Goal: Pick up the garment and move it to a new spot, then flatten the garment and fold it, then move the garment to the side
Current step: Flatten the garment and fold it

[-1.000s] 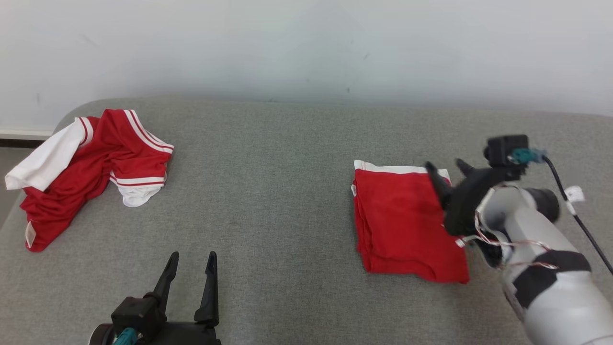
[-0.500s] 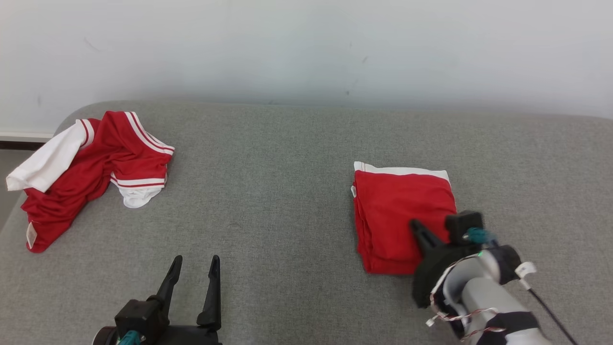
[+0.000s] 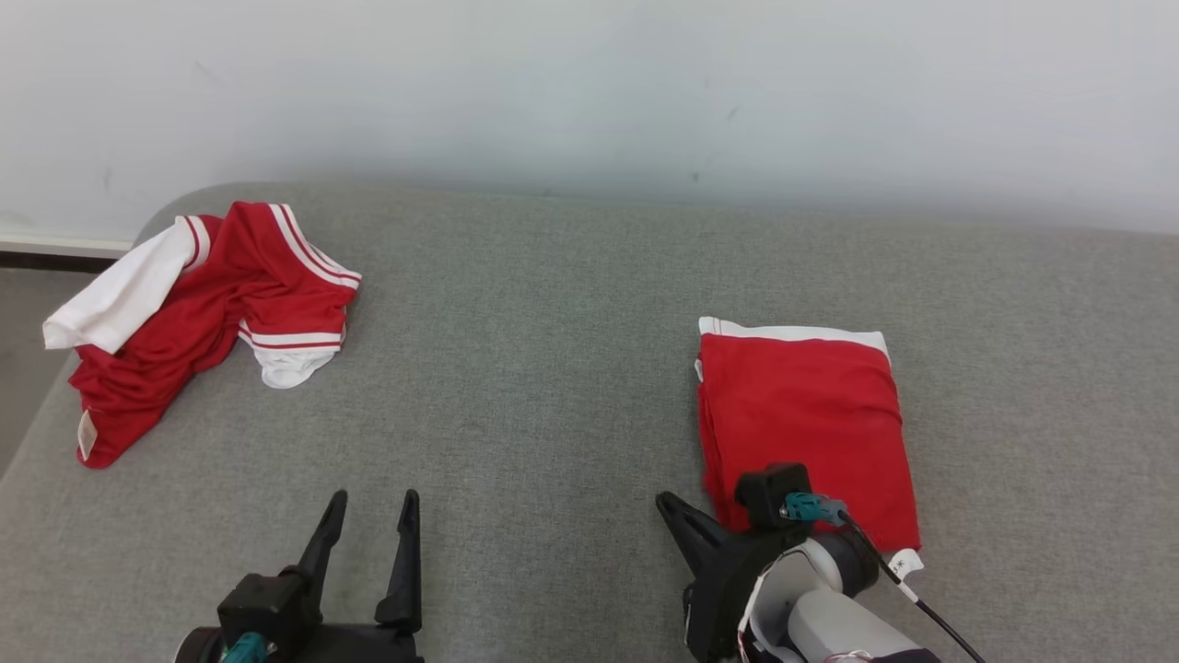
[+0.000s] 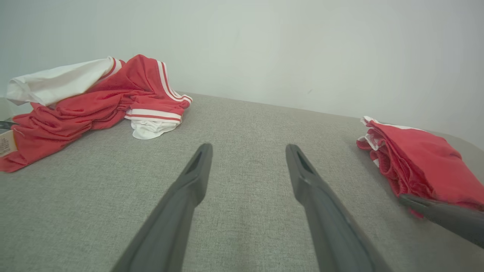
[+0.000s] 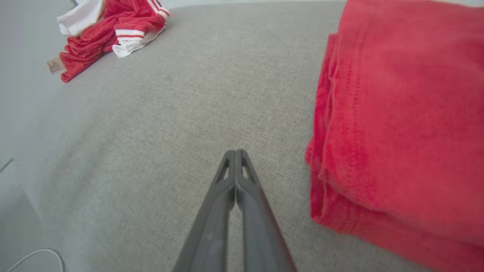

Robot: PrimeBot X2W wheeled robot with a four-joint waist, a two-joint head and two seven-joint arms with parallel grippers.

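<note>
Right tool [image 5: 235, 153] was pinched shut on nothing, low over the grey cloth-covered table [image 3: 534, 368]. It sat just left of the folded red garment [image 3: 801, 414], beside its near corner and not touching it. Left tool [image 3: 374, 502] stood wide and empty by the front edge. Bare cloth stretched from there to a crumpled red-and-white garment [image 3: 203, 313] at the table's far left rounded corner.

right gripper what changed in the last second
The right gripper drew back from the far right edge of the folded garment toward the robot and shut, empty, beside its near left corner. Folded garment, crumpled garment and open left gripper stayed put.
</note>
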